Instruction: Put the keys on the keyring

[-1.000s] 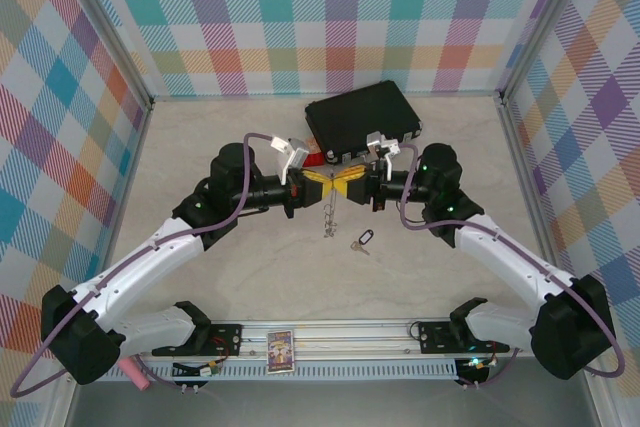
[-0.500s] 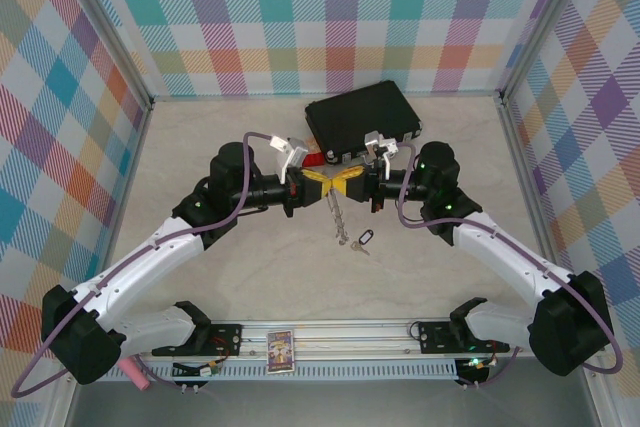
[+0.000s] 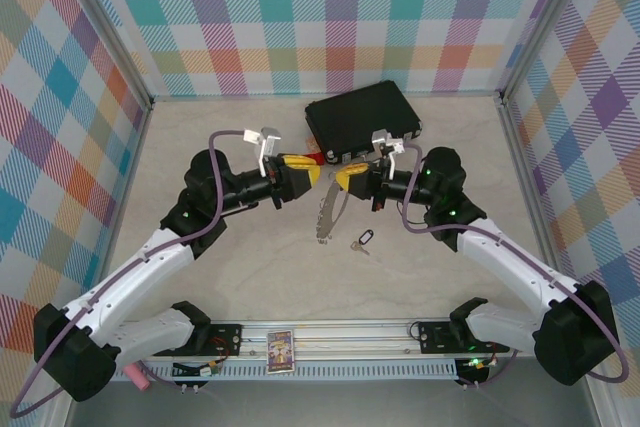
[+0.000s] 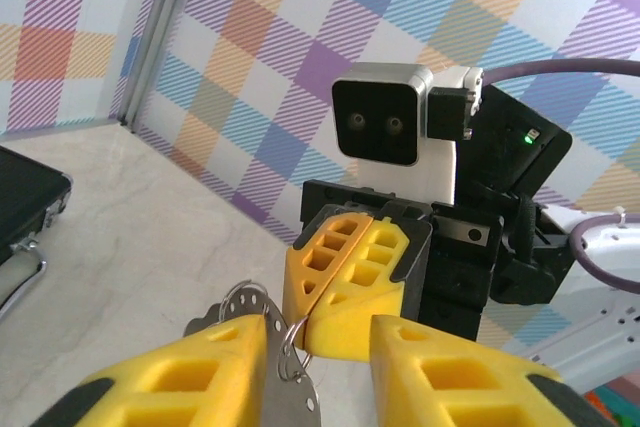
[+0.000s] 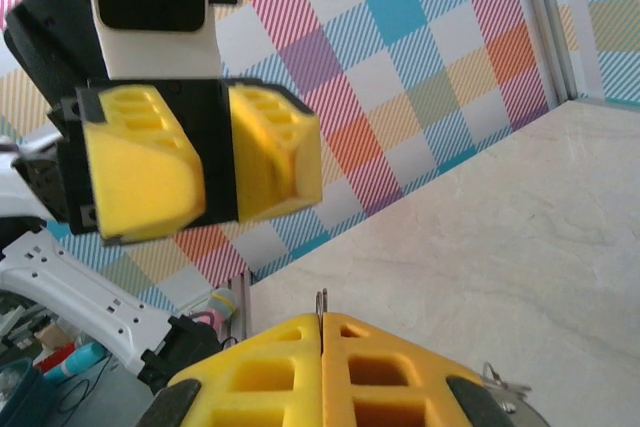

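Over the middle of the table [image 3: 230, 267], seen from above, the right gripper [image 3: 342, 179] is pinched shut on the keyring [image 3: 327, 215], which hangs slanted below it. The left gripper [image 3: 310, 173] faces it, close by, with its fingers spread. The silver key [image 3: 361, 240], the one with the black oval head, lies loose on the table just beside the ring's lower end, so that one is not yet threaded. The black case [image 3: 362, 117] sits at the far edge. From the left wrist, the left gripper [image 4: 318, 332] has its yellow fingers wide and gripping nothing I can make out. The right gripper [image 4: 318, 292] opposite is clamped on the keyring [image 4: 243, 299]. From the right wrist, the right gripper [image 5: 322, 332] is closed with the keyring [image 5: 321, 302] wire poking up, and the left gripper [image 5: 218, 162] gapes. I'd judge the threading is mostly ahead; whether any key is already on the ring, I cannot tell.
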You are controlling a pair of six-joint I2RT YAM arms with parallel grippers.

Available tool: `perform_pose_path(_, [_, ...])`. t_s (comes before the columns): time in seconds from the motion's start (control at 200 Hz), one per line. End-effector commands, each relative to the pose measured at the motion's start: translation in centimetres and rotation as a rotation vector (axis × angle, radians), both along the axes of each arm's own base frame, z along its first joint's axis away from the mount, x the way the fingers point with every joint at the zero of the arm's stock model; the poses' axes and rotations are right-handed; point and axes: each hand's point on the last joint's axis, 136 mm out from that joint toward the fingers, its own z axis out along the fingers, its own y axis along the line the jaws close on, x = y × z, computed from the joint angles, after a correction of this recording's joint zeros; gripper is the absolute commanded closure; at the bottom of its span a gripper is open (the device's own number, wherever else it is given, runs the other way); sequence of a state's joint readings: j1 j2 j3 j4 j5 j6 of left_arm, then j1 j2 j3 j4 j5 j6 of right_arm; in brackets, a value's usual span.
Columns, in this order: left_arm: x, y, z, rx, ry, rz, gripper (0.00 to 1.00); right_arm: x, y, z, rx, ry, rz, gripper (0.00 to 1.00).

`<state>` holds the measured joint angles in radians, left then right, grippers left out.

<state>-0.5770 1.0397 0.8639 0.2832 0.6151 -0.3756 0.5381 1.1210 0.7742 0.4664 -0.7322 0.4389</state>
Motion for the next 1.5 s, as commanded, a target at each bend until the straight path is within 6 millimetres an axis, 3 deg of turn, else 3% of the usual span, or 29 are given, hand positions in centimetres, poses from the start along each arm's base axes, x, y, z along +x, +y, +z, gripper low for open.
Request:
perform_pose_path(0.0, [-0.2, -0.1, 1.0, -0.081, -0.023, -0.031, 0.7, -0.2, -0.1, 2.2, 0.077, -0.041, -0.007, 1.0])
perform_pose_path(0.19, [-0.4, -0.7, 0.8, -0.094, -0.017, -0.078, 0.73, -0.2, 0.0, 3.4, 0.129, -0.051, 0.008, 1.0])
perform_pose_path(0.48, [-0.7, -1.1, 0.5, -0.101, -0.004, -0.117, 0.73, 0.0, 0.5, 3.5, 0.138, -0.033, 0.041, 1.0])
perform_pose_path(0.85, [1.0, -0.8, -0.2, -0.08, 0.004, -0.027, 0.73, -0.7, 0.3, 3.8, 0.136, -0.043, 0.062, 1.0])
perform_pose_path(1.495, [-0.2, -2.0, 0.4, -0.117, 0.022, -0.159, 0.8, -0.9, 0.4, 3.9, 0.141, -0.044, 0.075, 1.0])
